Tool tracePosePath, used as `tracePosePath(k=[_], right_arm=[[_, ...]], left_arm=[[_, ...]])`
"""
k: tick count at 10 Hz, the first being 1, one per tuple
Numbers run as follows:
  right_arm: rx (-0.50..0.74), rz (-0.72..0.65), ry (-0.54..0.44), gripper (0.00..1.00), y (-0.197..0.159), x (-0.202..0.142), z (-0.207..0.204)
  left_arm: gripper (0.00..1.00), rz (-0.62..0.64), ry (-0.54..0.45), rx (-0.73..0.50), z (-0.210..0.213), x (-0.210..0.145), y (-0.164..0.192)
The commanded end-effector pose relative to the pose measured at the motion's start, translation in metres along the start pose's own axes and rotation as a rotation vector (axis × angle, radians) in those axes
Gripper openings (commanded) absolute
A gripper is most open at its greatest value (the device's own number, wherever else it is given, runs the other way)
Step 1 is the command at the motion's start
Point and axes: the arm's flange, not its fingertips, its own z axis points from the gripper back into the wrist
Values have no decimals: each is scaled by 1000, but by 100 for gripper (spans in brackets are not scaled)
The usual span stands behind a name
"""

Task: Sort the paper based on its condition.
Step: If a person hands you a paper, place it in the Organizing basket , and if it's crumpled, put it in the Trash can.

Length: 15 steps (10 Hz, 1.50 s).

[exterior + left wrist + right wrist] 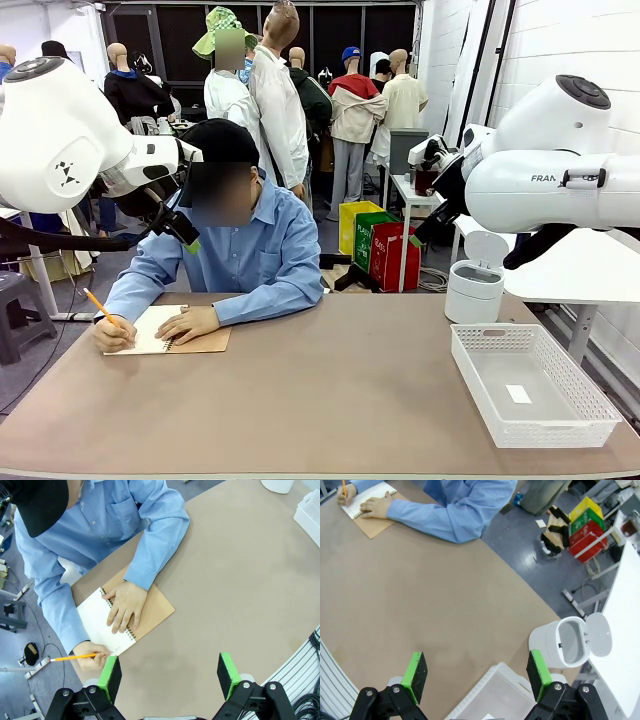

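Observation:
The paper, as loose sheets, is out of view. A person in a blue shirt writes with a pencil (98,305) on a white page of a spiral notebook (170,330) (125,617) (367,510) at the far left of the table; the other hand lies flat on the page. My left gripper (185,235) (170,672) hangs open high above the table, near the notebook. Over the right side my right gripper (422,228) (477,672) is also raised and open. Nothing is between either pair of fingers.
A white mesh basket (540,435) (500,667) stands at the table's right front with a tiny white scrap (518,393) inside. Behind it is a small white bin (473,290) (565,645) with its lid flipped up. The brown table (330,400) is bare in the middle.

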Motion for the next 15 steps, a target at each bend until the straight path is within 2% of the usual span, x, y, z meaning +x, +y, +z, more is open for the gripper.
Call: tracePosePath(k=[1, 15], right_arm=[[4, 0, 7, 100, -1, 1, 1], [4, 0, 7, 100, -1, 1, 1]], left_arm=[[100, -6, -4, -4, 1, 0, 0], [100, -6, -4, -4, 1, 0, 0]])
